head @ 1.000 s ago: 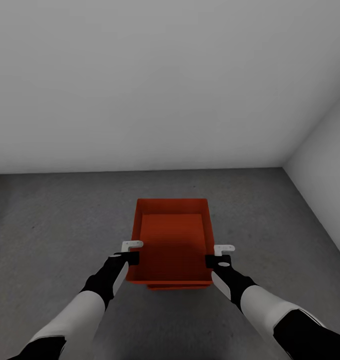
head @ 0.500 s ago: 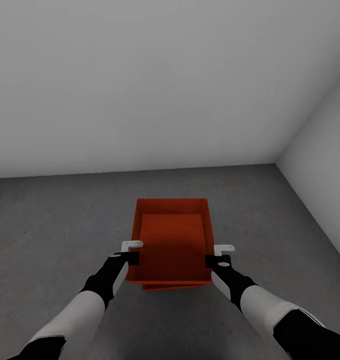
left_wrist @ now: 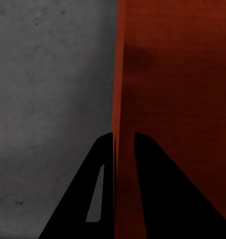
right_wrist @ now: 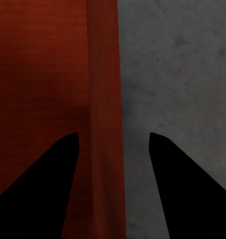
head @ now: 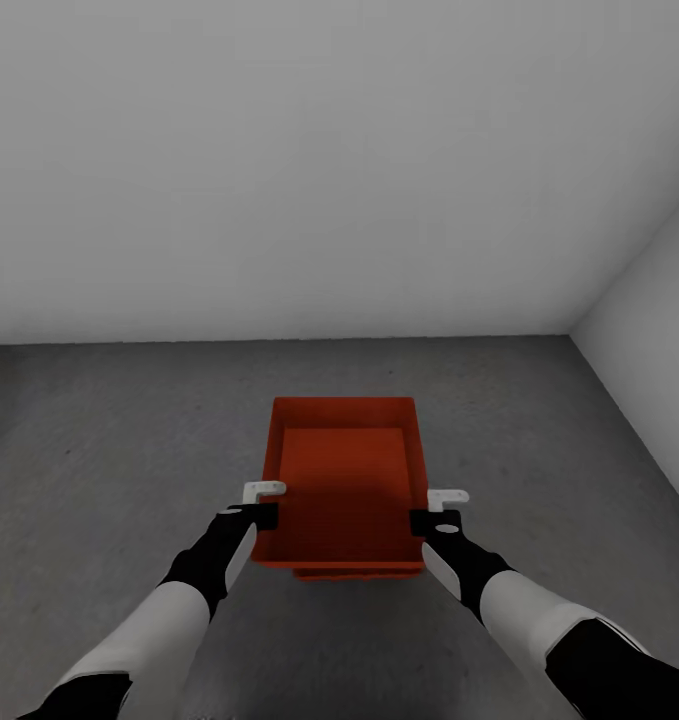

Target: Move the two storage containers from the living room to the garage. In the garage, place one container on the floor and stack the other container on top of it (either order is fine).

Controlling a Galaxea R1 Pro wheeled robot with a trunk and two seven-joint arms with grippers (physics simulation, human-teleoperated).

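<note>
Scene: you are in the garage, facing a bare white wall with a second wall meeting it at the corner on your right; grey concrete floor runs below.
Top box: the box sits centred between your two arms, open top up, held at its long side walls near the end closest to you.
Lower box: a thin orange strip shows just under the near edge of the top box; judged from that, the second box sits beneath it, though how squarely they nest is hidden.
Left gripper: the left gripper straddles the box's left wall, jaws narrow, one finger either side and pinching it.
Right gripper: the right gripper also straddles a wall, but its jaws stand wide with clear gaps on both sides; it does not clamp anything.
Change: over the last second the box and both arms keep the same place in the head view, while the floor-wall line and the right corner drift up and toward the centre and then back. That is your base swinging, the top box moving with it.
Meaning: the pair looks stacked, but whether the lower box rests on the floor or hangs off it cannot be told from here.
Next: if it is down, you need only let go with the left gripper and lift both arms straight up off the walls.
Risk: a sideways pull on release could drag the top box askew.
</note>
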